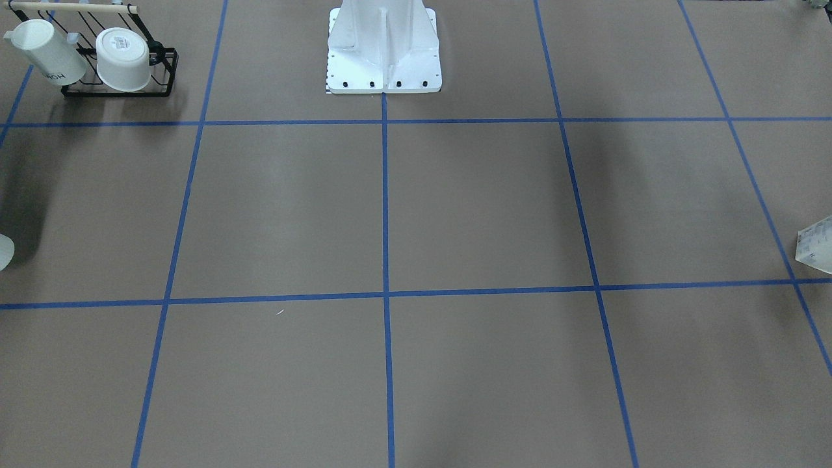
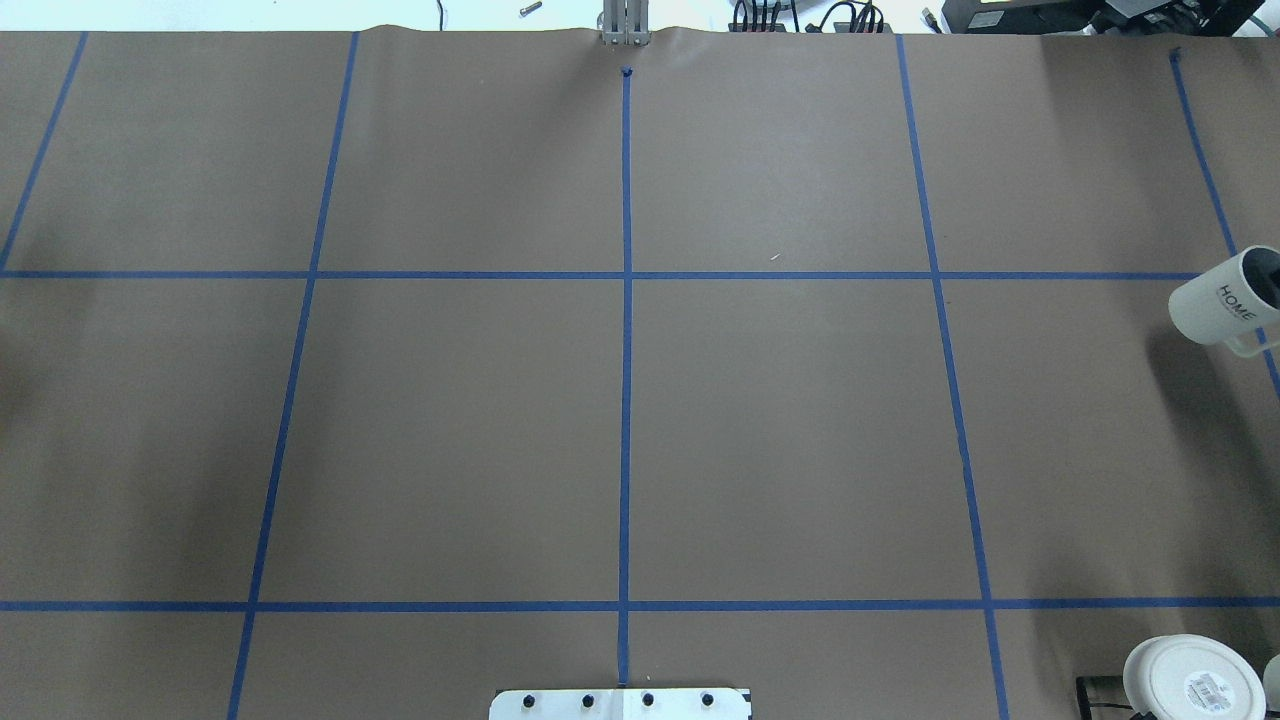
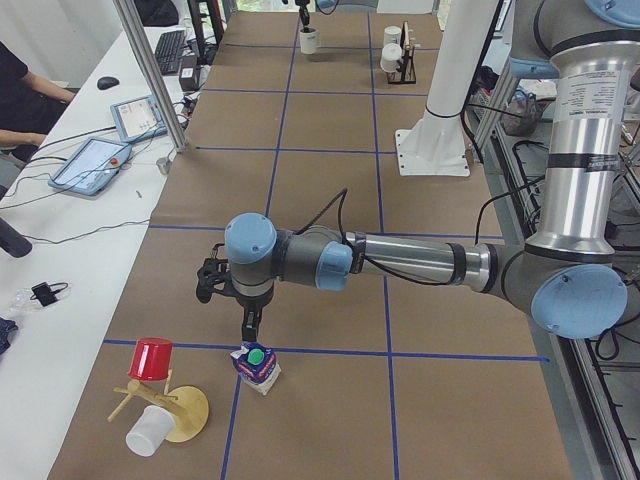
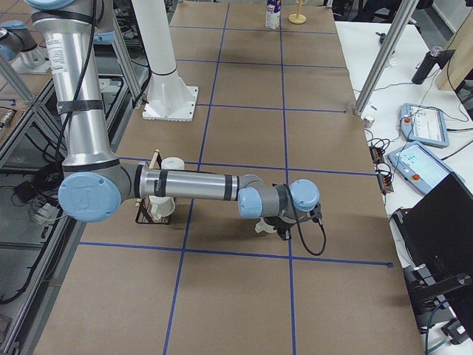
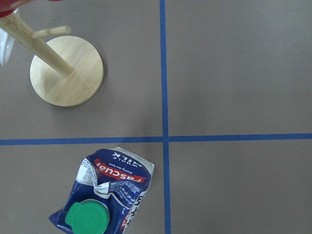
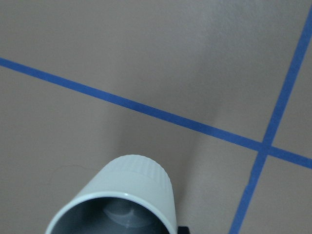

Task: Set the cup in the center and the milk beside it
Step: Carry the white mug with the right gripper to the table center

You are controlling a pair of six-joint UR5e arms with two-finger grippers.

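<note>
The cup (image 2: 1222, 302), a white mug with a dark inside, a loop handle and "HOME" on its side, is at the table's right side. It also shows in the right wrist view (image 6: 122, 200) and the front view (image 1: 2, 250). My right gripper (image 4: 279, 231) is right at the cup (image 4: 261, 225); I cannot tell its state or whether it touches. The milk (image 5: 109, 192), a dented blue and white carton with a green cap, stands by a tape crossing. My left gripper (image 3: 250, 335) hangs just above the milk (image 3: 258, 368); I cannot tell its state.
A wooden mug tree (image 3: 180, 412) with a red cup (image 3: 152, 358) and a white cup (image 3: 148, 432) stands close beside the milk. A black wire rack (image 1: 166, 68) holds two white cups near the white robot pedestal (image 1: 383, 58). Blue tape lines grid the brown table.
</note>
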